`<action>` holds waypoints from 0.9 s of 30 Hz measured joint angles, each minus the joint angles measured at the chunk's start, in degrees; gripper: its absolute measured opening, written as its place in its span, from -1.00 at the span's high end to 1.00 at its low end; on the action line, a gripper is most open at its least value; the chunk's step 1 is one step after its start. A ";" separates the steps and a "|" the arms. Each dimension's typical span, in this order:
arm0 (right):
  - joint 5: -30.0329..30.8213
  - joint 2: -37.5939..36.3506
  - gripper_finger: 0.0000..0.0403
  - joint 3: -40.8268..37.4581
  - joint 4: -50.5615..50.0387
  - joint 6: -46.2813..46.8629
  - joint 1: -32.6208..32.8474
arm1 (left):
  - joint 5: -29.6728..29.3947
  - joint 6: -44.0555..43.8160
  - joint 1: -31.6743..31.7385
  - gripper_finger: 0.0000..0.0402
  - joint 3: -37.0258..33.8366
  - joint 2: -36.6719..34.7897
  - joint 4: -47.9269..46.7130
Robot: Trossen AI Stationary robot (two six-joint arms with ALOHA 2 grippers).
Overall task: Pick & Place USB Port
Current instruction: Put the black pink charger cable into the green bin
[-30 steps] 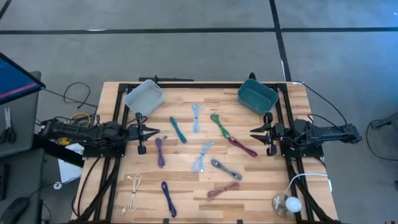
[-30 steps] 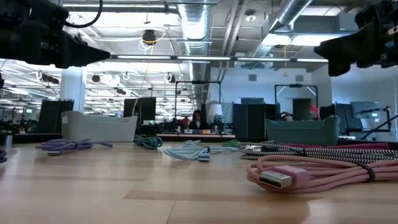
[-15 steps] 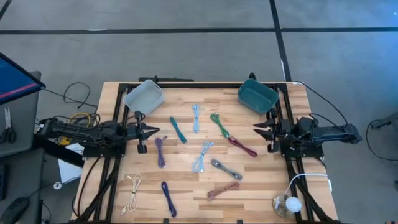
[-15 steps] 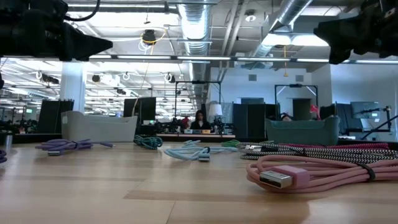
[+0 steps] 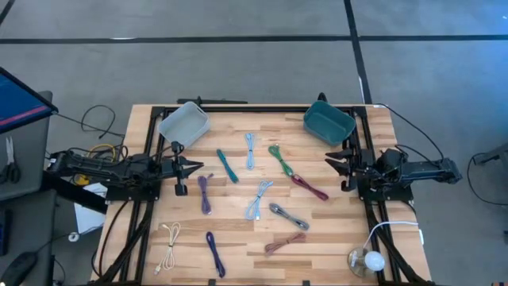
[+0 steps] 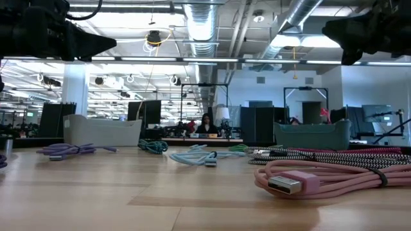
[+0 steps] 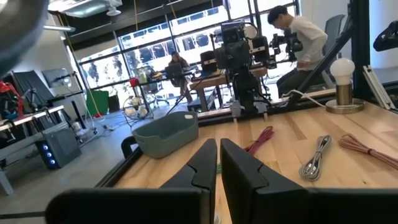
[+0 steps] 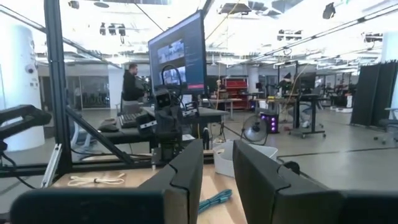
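Observation:
Several coiled USB cables lie flat on the wooden table [image 5: 238, 230]: purple [image 5: 205, 193], teal [image 5: 227, 165], two light blue [image 5: 251, 149] [image 5: 259, 199], green [image 5: 279, 159], maroon [image 5: 309, 187], braided grey [image 5: 288, 215], pink [image 5: 284, 242], dark blue [image 5: 215, 253] and cream [image 5: 168, 245]. The pink cable's plug [image 6: 282, 184] shows near in the low view. My left gripper [image 5: 198, 167] hovers shut by the table's left side, near the purple cable. My right gripper [image 5: 329, 163] hovers open by the right side, beside the maroon cable. Neither holds anything.
A grey bin [image 5: 183, 121] stands at the far left of the table and a teal bin [image 5: 329, 121] at the far right. A lamp with a bulb [image 5: 367, 259] stands at the near right corner. People show in the room beyond.
My right gripper has drawn back a little toward the table's right edge and moved toward the far edge, staying open. The cables have not moved.

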 joint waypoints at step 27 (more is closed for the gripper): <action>5.81 28.96 0.59 21.03 -43.31 24.79 0.13 | 0.00 -0.07 0.02 0.90 0.00 0.00 -0.20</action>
